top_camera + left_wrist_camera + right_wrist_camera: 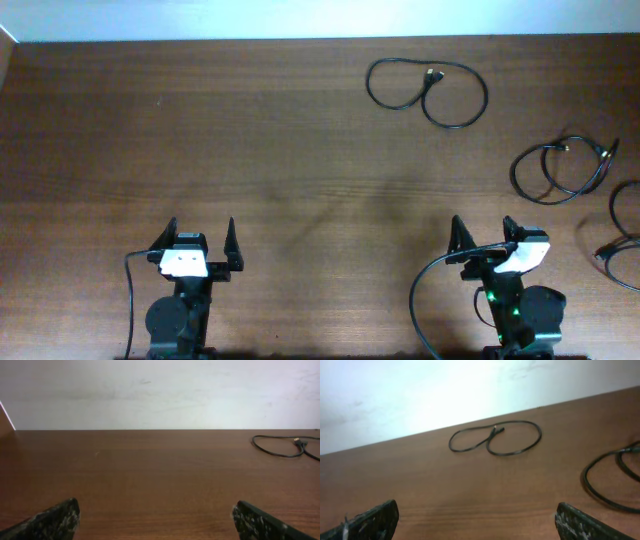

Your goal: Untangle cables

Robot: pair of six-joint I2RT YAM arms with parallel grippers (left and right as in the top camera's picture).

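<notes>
1. Overhead, one looped black cable [432, 76] lies upper right on the wooden table [250, 150]; two more cables [565, 147] coil at the right edge.
2. Left gripper [201, 228] and right gripper [482, 225], at bottom, stand released, empty.

On the table [300, 180], one looped cable [430, 80] lies well ahead-left of the right gripper [481, 222], a second cable [552, 170] ahead-right, and a third cable [613, 210] beside it, rightward.

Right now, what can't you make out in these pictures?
- Overhead: the rightmost cord runs off the right edge, so its full shape is cut off.
- Right wrist: the middle cord is cut by the right edge.
- Left wrist: the far cord leaves the right edge.
- All views: the plugs are too small to identify.
</notes>
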